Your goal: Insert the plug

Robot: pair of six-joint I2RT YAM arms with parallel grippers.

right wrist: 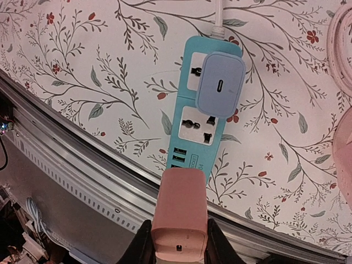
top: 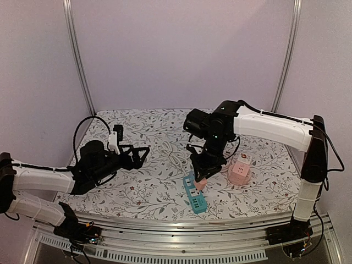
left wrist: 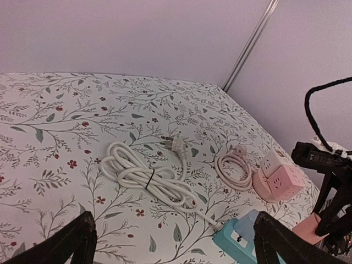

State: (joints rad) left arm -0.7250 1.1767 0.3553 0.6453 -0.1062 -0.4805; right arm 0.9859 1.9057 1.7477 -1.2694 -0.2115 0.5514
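Note:
My right gripper [top: 200, 177] is shut on a pink plug adapter [right wrist: 181, 212], holding it just above the near end of the teal power strip [top: 194, 194]. In the right wrist view the strip [right wrist: 206, 118] carries a lavender charger [right wrist: 220, 83] in its far socket, with a free socket [right wrist: 199, 122] below it. The pink adapter's prongs are hidden. My left gripper [top: 142, 154] is open and empty, hovering left of the strip; its fingertips [left wrist: 82, 234] frame the left wrist view.
The strip's white cable [left wrist: 146, 176] lies coiled at mid-table. A pink cube socket [top: 240, 171] with its coiled pink cord [left wrist: 234, 168] sits right of the strip. The table's metal front rail [right wrist: 82, 165] runs close by the strip's near end.

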